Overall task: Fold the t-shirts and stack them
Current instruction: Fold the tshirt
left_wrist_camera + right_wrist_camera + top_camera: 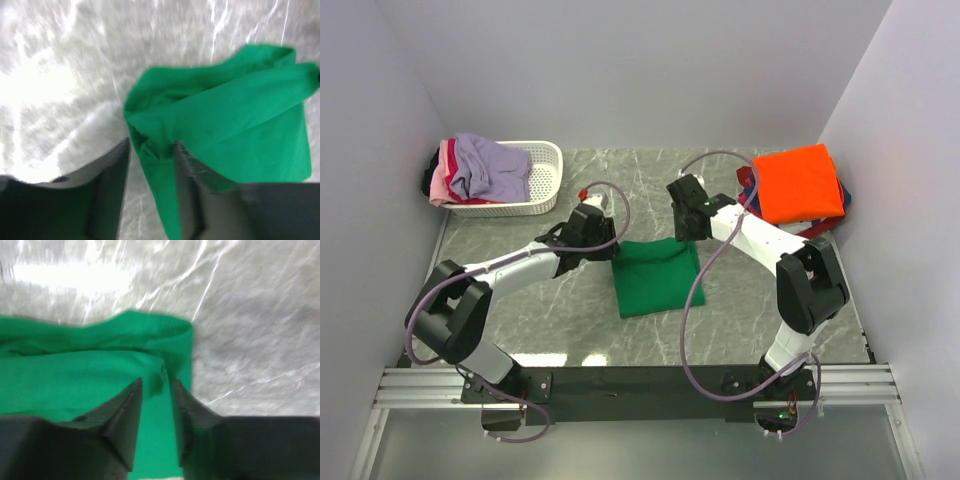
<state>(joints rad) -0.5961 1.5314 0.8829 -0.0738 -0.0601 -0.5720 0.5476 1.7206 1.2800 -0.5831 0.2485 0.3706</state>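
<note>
A bright green t-shirt [658, 278] lies folded into a rough rectangle on the marble table between the two arms. My left gripper [612, 244] is at its far left corner and my right gripper [686, 238] at its far right corner. In the left wrist view the left gripper [152, 145] is open, with a ridge of the green t-shirt [225, 120] lying loose between its fingers [112, 170] and table showing beside it. In the right wrist view the right gripper [156, 382] is also open, over a small pucker at the green t-shirt's [75, 375] edge.
A folded orange t-shirt [802, 183] tops a stack at the far right, with red [750, 186] and navy [843, 196] cloth showing beneath. A white slotted basket [546, 160] at the far left holds lavender [485, 165] and pink [442, 172] shirts.
</note>
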